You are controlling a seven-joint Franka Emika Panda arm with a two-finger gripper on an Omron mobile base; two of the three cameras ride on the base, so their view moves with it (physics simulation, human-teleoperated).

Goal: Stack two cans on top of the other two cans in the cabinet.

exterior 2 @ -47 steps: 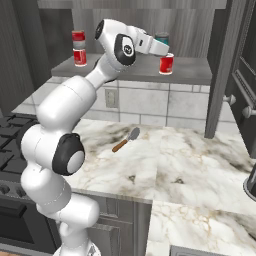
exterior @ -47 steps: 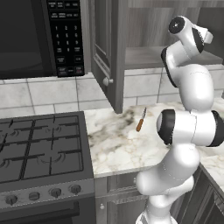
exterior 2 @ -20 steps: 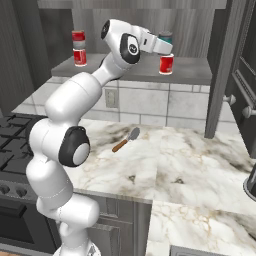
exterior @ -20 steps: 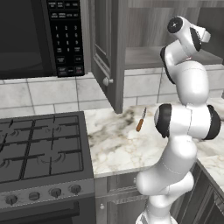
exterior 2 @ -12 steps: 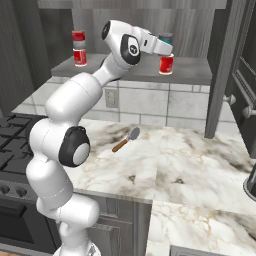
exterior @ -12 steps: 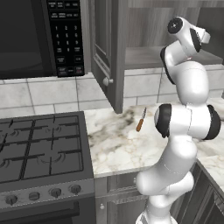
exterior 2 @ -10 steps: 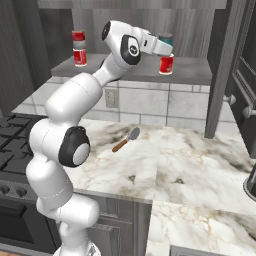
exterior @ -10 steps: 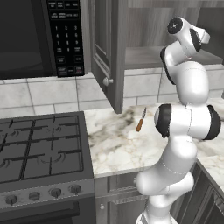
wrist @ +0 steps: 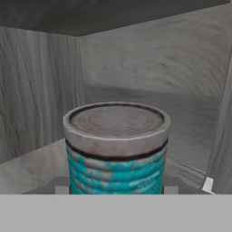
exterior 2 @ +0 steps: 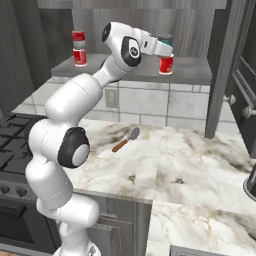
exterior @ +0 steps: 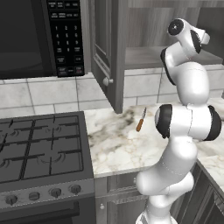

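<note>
Fingers point(exterior 2: 167, 49) pinching teal can point(wrist: 116, 149), held up inside cabinet point(exterior 2: 200, 70). Red can point(exterior 2: 166, 65) sits on shelf right below fingers; 2nd red can point(exterior 2: 79, 48) well off to their left.

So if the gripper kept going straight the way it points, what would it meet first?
Apart from the teal can the gripper already holds, probably the cabinet's grey right side wall; depth is uncertain.
</note>
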